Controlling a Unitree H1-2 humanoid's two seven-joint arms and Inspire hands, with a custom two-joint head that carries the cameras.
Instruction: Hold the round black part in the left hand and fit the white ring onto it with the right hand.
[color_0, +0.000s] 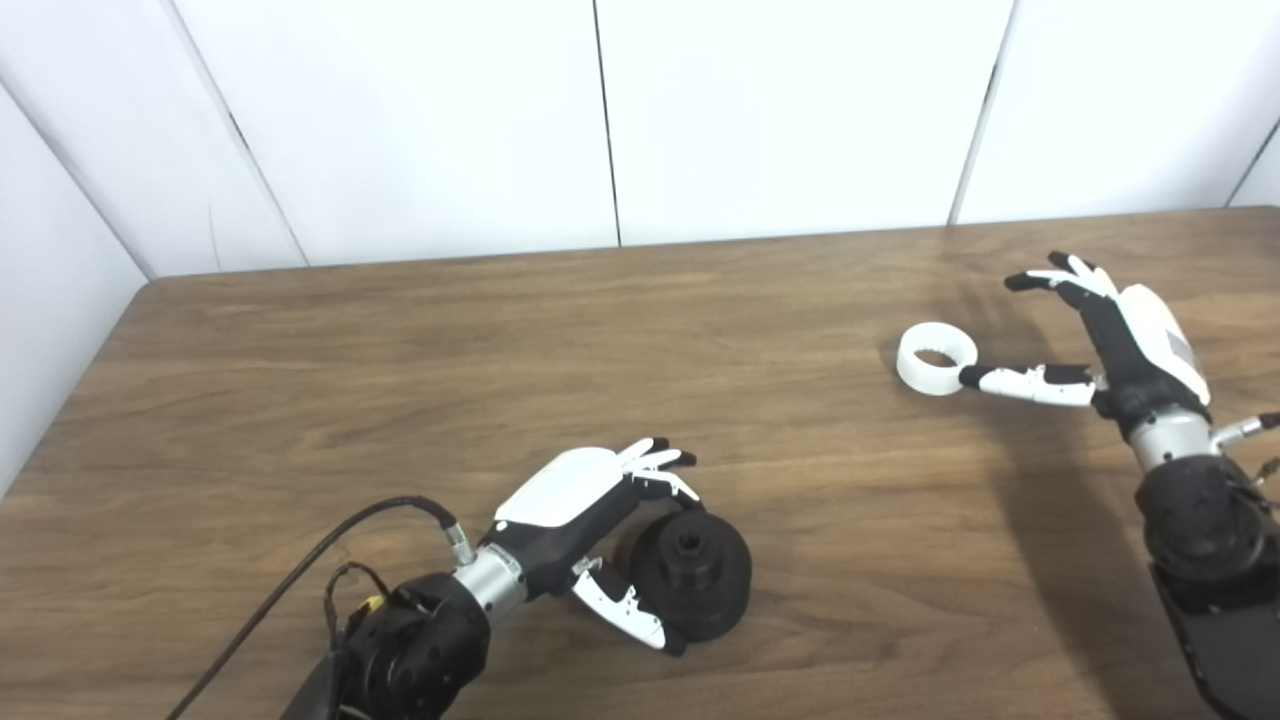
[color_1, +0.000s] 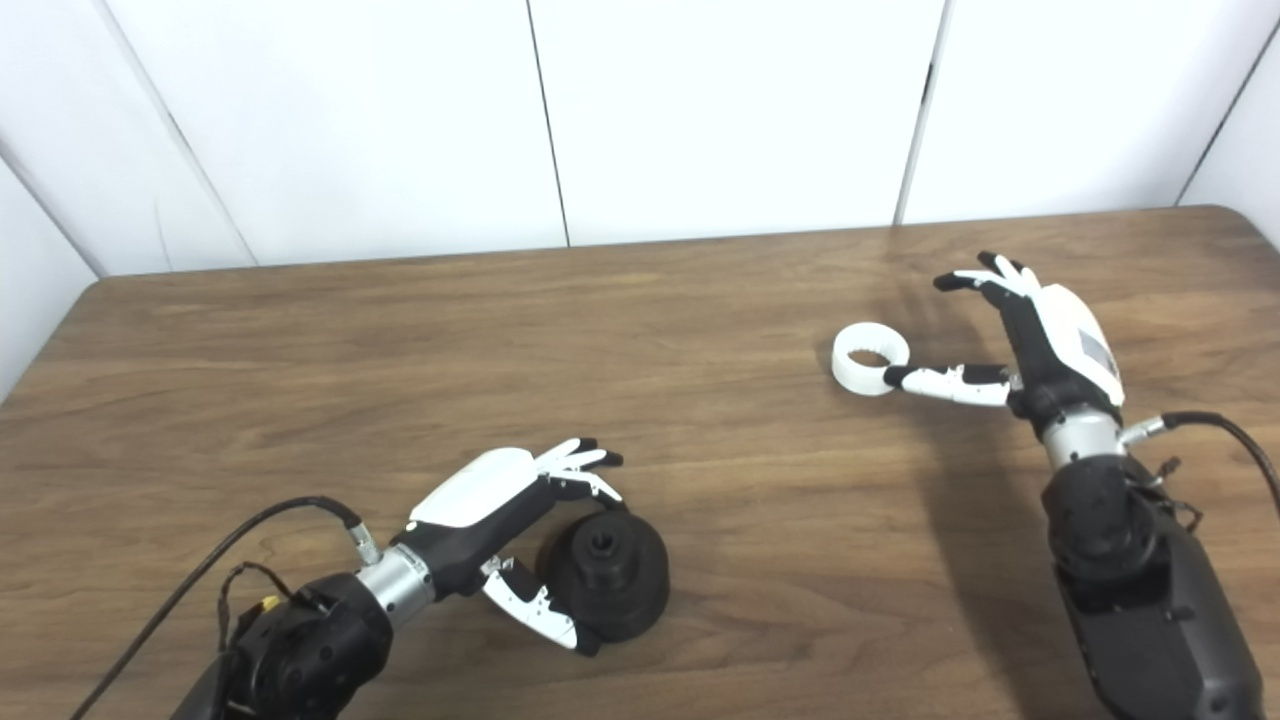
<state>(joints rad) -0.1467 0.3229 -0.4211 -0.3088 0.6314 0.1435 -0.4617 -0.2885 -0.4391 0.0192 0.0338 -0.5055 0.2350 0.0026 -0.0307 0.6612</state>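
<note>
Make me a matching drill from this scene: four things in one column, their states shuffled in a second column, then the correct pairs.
Things
1. white ring
2. round black part
3. left robot hand
4. right robot hand

States
A. open, thumb tip at the ring
B. lying flat near the table's right side
C. open beside the black part
D. resting on the table near the front edge

Pairs: 1-B, 2-D, 3-C, 4-A

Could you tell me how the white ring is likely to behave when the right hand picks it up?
The white ring looks like thin rigid plastic, so probably stiff and light. It lies flat on the table, so it should stay put, but its smooth round wall might slip or roll if tipped.
</note>
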